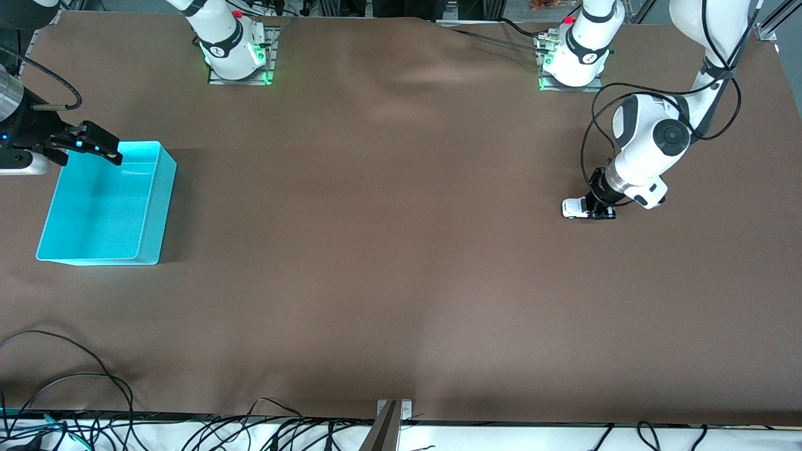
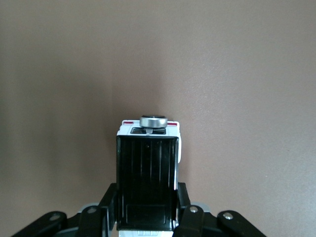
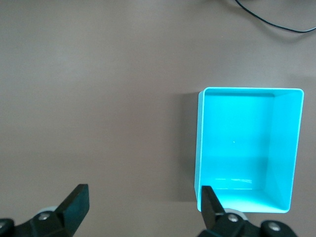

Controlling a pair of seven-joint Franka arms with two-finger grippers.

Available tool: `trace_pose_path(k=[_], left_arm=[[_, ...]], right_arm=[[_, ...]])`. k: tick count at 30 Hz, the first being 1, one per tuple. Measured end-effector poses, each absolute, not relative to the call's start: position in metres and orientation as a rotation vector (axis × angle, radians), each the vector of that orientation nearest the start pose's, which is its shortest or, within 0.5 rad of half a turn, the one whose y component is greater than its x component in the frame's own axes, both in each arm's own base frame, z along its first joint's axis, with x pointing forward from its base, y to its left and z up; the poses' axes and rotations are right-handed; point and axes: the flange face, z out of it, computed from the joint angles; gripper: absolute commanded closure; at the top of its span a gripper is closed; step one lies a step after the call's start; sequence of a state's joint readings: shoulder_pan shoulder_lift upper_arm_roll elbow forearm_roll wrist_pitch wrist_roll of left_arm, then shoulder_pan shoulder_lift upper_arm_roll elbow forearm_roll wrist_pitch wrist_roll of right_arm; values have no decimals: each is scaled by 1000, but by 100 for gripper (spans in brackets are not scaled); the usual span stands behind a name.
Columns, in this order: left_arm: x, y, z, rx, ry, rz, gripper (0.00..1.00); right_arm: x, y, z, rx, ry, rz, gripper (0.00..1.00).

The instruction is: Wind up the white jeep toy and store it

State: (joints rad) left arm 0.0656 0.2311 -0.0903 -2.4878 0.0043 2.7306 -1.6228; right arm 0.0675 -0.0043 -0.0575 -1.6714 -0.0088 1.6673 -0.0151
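brown cloth [image 1: 388, 250] covers the whole table, wrinkled near the edge where the arm bases stand. loose black cables [image 1: 69, 388] trail over the corner nearest the front camera at the right arm's end. a turquoise bin [image 1: 160, 207] sits on the cloth close to the right arm's end edge, open side up, with nothing seen inside it. nothing lies on the long stretch of cloth between the bin and the toy.

the right gripper [image 1: 88, 145] waits in the air over the bin's rim, its fingers [image 3: 76, 202] spread wide apart and holding nothing.

the white jeep toy [image 1: 575, 208] stands on its wheels on the cloth toward the left arm's end, well apart from the bin. the left gripper [image 1: 600, 207] is down at the cloth, its fingers [image 2: 109, 200] pressed against the toy's two sides, clamped on the part of the body away from the exposed white end.

the toy is small and boxy, white-bodied with a black ribbed roof [image 2: 147, 180]. a round silver-rimmed piece [image 2: 153, 121] sits at one end, with thin red marks beside it.
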Motion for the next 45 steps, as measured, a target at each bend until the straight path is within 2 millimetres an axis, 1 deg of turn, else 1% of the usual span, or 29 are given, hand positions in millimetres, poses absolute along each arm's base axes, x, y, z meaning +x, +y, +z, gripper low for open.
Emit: trace_pose_path(k=[6, 10, 13, 16, 21, 24, 26, 32, 37, 45], left_arm=[[475, -17, 202, 2214, 2220, -15, 86], [480, -25, 214, 2259, 2217, -31, 86], [483, -42, 224, 2271, 2220, -28, 86], [481, -62, 230, 2266, 2236, -9, 86], [473, -99, 228, 2246, 2275, 10, 86], [468, -116, 225, 2229, 2296, 5, 87], [466, -123, 223, 2220, 2303, 0, 87], [465, -132, 215, 2162, 2329, -8, 87], [462, -141, 206, 2157, 2325, -27, 87], [462, -145, 200, 2149, 2312, -36, 87]], right_arm=[[559, 5, 588, -3150, -41, 0, 0], [559, 5, 588, -3150, -41, 0, 0], [559, 5, 588, -3150, -40, 0, 0], [559, 5, 588, -3150, -40, 0, 0], [559, 5, 588, -3150, -40, 0, 0], [559, 5, 588, -3150, -40, 0, 0], [559, 5, 588, -3150, -40, 0, 0], [559, 5, 588, -3150, -40, 0, 0], [559, 5, 588, -3150, -40, 0, 0], [559, 5, 588, -3150, -40, 0, 0]])
